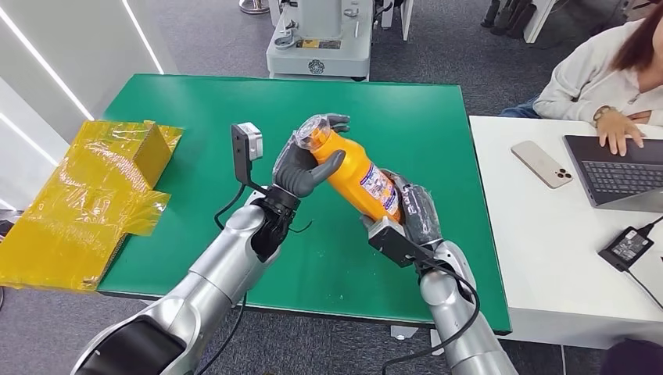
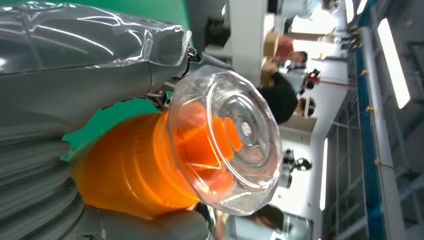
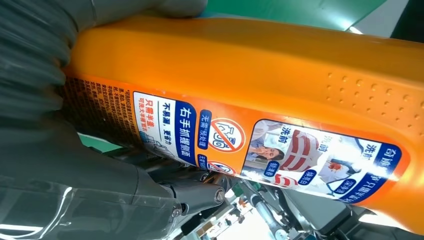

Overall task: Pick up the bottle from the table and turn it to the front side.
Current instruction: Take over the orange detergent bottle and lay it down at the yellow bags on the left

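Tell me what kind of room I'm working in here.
Probably an office-like robotics lab or demo space: a green table as the work area, a person typing on a laptop at the white desk beside it, and a grey machine behind.

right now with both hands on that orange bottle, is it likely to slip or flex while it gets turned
The orange bottle looks like rigid moulded plastic, so probably little flex. Its glossy label could be slick under the right hand. The left hand grips near the clear cap, likely steadying the tilted bottle.
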Robot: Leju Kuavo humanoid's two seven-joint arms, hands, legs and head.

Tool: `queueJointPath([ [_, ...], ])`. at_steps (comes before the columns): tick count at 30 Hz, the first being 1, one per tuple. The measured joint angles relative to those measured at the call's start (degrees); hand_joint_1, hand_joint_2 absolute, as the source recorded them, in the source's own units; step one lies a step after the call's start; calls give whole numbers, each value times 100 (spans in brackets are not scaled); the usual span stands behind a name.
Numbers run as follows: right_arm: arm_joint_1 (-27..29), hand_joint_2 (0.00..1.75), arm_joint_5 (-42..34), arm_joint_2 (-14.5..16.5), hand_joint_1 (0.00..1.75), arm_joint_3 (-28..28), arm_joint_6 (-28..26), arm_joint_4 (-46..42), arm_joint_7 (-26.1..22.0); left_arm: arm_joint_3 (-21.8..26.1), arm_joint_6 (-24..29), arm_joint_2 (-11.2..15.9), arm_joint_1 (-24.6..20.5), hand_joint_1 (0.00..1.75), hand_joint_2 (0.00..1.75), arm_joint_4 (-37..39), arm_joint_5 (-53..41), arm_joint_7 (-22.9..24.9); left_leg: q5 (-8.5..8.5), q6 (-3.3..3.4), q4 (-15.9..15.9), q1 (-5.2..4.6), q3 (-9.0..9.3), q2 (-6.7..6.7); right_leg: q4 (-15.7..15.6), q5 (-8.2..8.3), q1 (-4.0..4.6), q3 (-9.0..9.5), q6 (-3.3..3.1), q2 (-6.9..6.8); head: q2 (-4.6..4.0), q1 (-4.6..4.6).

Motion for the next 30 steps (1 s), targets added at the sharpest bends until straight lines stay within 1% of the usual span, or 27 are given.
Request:
queueJointPath([
  [5, -7, 175, -9, 0, 171, 14, -13, 17, -19, 150, -537, -16, 39, 175, 175, 0, 426, 215, 0, 0, 0, 1, 1, 1, 0, 0, 0, -1, 0, 0, 0, -2],
  [8, 9, 175, -7, -1, 169, 24, -77, 20, -57, 237, -1109, -32, 84, 175, 175, 2, 888, 444, 0, 0, 0, 2, 3, 1, 0, 0, 0, -1, 0, 1, 0, -2],
  [12, 136, 175, 10, -9, 172, 3, -220, -36, -152, 283, -1812, -62, 150, 175, 175, 41, 1658, 944, 0, 0, 0, 1, 3, 3, 0, -1, 0, -3, 0, 3, 0, -1],
  [14, 236, 175, 25, -16, 173, -7, -238, -121, -150, 287, -1974, -62, 163, 175, 175, 97, 2044, 1235, 0, 0, 0, 1, 3, 4, 0, 0, 0, -4, 0, 4, 0, -1],
  [16, 321, 175, 31, -21, 170, -21, -244, -198, -128, 288, -2029, -64, 167, 175, 175, 146, 2277, 1413, 0, 0, 0, 0, 2, 3, -1, 0, 0, -5, 0, 4, 0, -1],
  [17, 353, 175, 32, -23, 162, -29, -246, -226, -120, 288, -2041, -67, 167, 175, 175, 166, 2331, 1455, 0, 0, 0, 0, 2, 4, -1, 0, 0, -5, 0, 4, 0, -1],
  [18, 379, 175, 32, -23, 144, -38, -246, -250, -116, 288, -2049, -73, 168, 175, 175, 182, 2359, 1476, 0, 0, 0, 0, 2, 4, -1, 0, 0, -5, 0, 4, 0, 0],
  [20, 424, 175, 31, -28, 62, -56, -247, -299, -110, 288, -2055, -88, 168, 175, 175, 210, 2384, 1488, 0, 0, 1, 0, 3, 5, -1, 0, 0, -5, 0, 4, 0, 0],
  [21, 449, 175, 28, -33, 27, -65, -249, -327, -107, 287, -2047, -94, 168, 175, 175, 218, 2393, 1483, 0, 0, 1, 0, 3, 5, -1, 0, 0, -5, 0, 4, 0, 0],
  [22, 475, 175, 20, -40, 3, -76, -254, -358, -108, 286, -2038, -97, 169, 175, 175, 223, 2404, 1470, 0, 0, 1, 0, 3, 5, -1, 0, 0, -5, 0, 4, 0, 0],
  [30, 567, 175, -49, -78, 0, -174, -332, -579, -132, 281, -1999, -97, 190, 175, 175, 254, 2538, 1391, 0, 0, 1, 1, 3, 6, -1, 0, 0, -5, 0, 5, 0, -1],
])
